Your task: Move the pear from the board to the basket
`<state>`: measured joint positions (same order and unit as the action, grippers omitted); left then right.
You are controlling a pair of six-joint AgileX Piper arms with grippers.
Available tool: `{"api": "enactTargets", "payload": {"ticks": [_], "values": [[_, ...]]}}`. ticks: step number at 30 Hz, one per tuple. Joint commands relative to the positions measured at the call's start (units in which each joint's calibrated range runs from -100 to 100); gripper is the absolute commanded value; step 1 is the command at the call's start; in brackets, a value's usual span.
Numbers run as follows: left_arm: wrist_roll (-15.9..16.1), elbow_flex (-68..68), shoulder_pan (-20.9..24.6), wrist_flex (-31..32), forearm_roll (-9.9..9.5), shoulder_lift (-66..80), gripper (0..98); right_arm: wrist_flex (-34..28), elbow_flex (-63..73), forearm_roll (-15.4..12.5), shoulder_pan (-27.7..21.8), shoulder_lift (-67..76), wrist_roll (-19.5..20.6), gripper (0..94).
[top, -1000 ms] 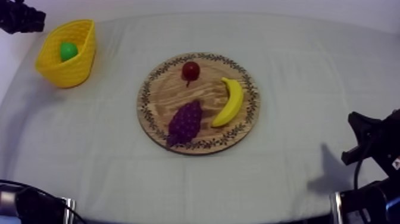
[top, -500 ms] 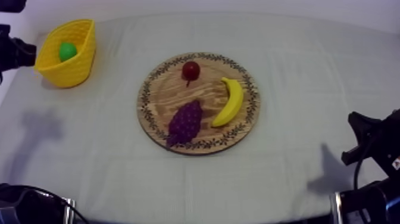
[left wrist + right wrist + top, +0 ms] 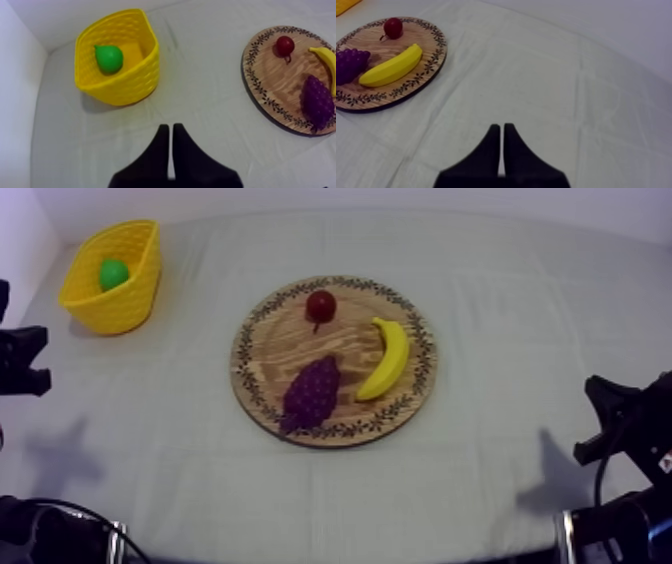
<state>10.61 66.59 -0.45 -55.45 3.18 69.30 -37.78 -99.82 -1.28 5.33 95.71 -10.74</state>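
The counter (image 3: pixel 520 318) lies under a grey-white cloth (image 3: pixel 180 448), creased in long faint folds, and it is pushed up to a plain white wall (image 3: pixel 17 115) that closes in the far side and the left side (a bare corner of a room, nothing more to it).

The pear (image 3: pixel 108 58) is in the basket (image 3: pixel 131 85), which stands at the far left corner of the counter, well apart from the board (image 3: pixel 290 338). The pear is green and lies down inside against the basket's inner wall. Its long axis runs at a slant, the narrow end towards the wall corner and away from the board, the broad end towards the basket's middle (from above it reads as no more than a green blob).

The board sits mid-counter with a small red fruit (image 3: pixel 320 306) at its far edge, a banana (image 3: pixel 386 359) along its right side and the grapes (image 3: pixel 311 392) at its near side, none touching another.

The left tool (image 3: pixel 168 127) hangs over bare cloth on the near side of the basket, fingers pressed together in a narrow wedge, gripping nothing. The right tool (image 3: pixel 502 127) is over bare cloth to the right of the board, likewise closed on nothing (its arm (image 3: pixel 625 428) sits low at the counter's right edge).
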Motion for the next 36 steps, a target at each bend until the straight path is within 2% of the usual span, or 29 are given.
{"api": "enactTargets", "payload": {"ticks": [1, 4, 10, 18, 36], "values": [[-0.17, 3.74, -0.04, 0.54, 0.1, 6.83, 0.2, -0.04, 0.05, -0.01, 0.03, 0.04, 0.02, 0.4], [-1.3, 6.96, 0.14, 2.58, 0.04, 11.38, 0.1, -0.04, 0.05, -0.01, 0.03, 0.04, 0.02, 0.4], [-6.37, 15.28, 0.94, 7.0, -0.96, 19.57, 0.0, -0.04, 0.05, -0.01, 0.03, 0.04, 0.06, 0.4], [-9.45, 24.5, 2.53, 8.62, -1.14, 27.2, 0.0, -0.04, 0.05, -0.01, 0.03, 0.04, 0.07, 0.4], [-10.42, 29.04, 3.16, 10.0, -1.44, 30.44, 0.0, -0.04, 0.05, -0.01, 0.03, 0.04, 0.02, 0.4]]}}
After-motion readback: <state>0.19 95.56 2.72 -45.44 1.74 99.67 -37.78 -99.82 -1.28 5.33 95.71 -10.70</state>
